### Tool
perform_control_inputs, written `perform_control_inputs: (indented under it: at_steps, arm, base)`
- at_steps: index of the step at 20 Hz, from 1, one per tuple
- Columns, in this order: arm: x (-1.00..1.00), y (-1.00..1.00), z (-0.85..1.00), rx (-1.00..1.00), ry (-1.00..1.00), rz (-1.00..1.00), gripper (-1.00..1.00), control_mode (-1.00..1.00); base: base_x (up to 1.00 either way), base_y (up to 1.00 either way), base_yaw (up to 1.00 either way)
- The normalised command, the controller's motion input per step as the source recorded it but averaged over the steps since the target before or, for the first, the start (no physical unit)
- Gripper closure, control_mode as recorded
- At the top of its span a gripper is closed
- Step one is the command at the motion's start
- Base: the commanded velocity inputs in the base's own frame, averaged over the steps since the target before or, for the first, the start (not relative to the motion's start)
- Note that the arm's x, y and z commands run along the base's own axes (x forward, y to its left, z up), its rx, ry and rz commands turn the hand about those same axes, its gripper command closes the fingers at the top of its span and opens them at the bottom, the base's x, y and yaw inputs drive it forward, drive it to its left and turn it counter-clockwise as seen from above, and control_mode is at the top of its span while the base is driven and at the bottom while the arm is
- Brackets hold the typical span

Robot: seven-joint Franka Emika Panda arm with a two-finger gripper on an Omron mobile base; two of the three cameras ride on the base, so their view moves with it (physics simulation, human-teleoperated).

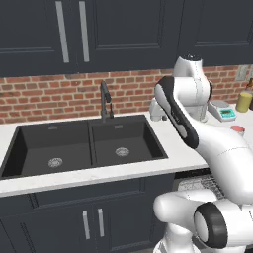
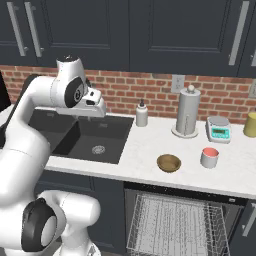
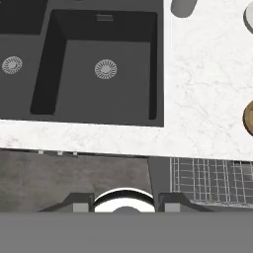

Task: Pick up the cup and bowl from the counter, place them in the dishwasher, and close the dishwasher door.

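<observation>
The brown wooden bowl (image 2: 169, 162) sits on the white counter (image 2: 145, 150) near its front edge, and the hand view catches its rim at the right edge (image 3: 249, 118). The white cup (image 2: 210, 157) with a red top stands just right of the bowl, also seen past the arm (image 1: 237, 130). Below them the dishwasher (image 2: 175, 225) is open with its grey wire rack (image 3: 212, 180) pulled out. My gripper (image 2: 95, 111) hangs above the sink's right basin, well left of the bowl. It is open, its fingertips (image 3: 74, 202) wide apart with nothing between them.
A black double sink (image 1: 84, 146) with a faucet (image 1: 105, 99) lies left of the dishwasher. Along the brick wall stand a soap bottle (image 2: 142, 114), a paper towel holder (image 2: 187, 111), a kitchen scale (image 2: 218, 129) and a yellow jar (image 2: 251, 124).
</observation>
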Motion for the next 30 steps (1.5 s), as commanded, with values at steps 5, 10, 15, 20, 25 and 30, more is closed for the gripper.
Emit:
perform_control_inputs:
  at_steps: [5, 10, 15, 20, 25, 30]
  arm:
    - [-0.32, 0.0, 0.0, 0.0, 0.0, 0.0, -1.0, -1.0]
    - [-0.98, -0.01, 0.0, 0.0, 0.0, -0.01, -1.0, -1.0]
    - [-1.0, 0.0, -0.05, 0.0, 0.0, 0.0, -1.0, -1.0]
    - [-0.72, 0.0, -0.03, 0.0, 0.0, 0.0, -1.0, -1.0]
    - [0.08, -0.01, 0.0, 0.0, -0.01, 0.0, -1.0, -1.0]
    - [0.13, 0.0, 0.0, 0.0, 0.0, 0.0, -1.0, 1.0]
  base:
    - [0.0, 0.0, 0.0]
    - [0.0, 0.0, 0.0]
    - [0.0, 0.0, 0.0]
    - [0.0, 0.0, 0.0]
    - [0.0, 0.0, 0.0]
    - [0.3, 0.21, -0.07]
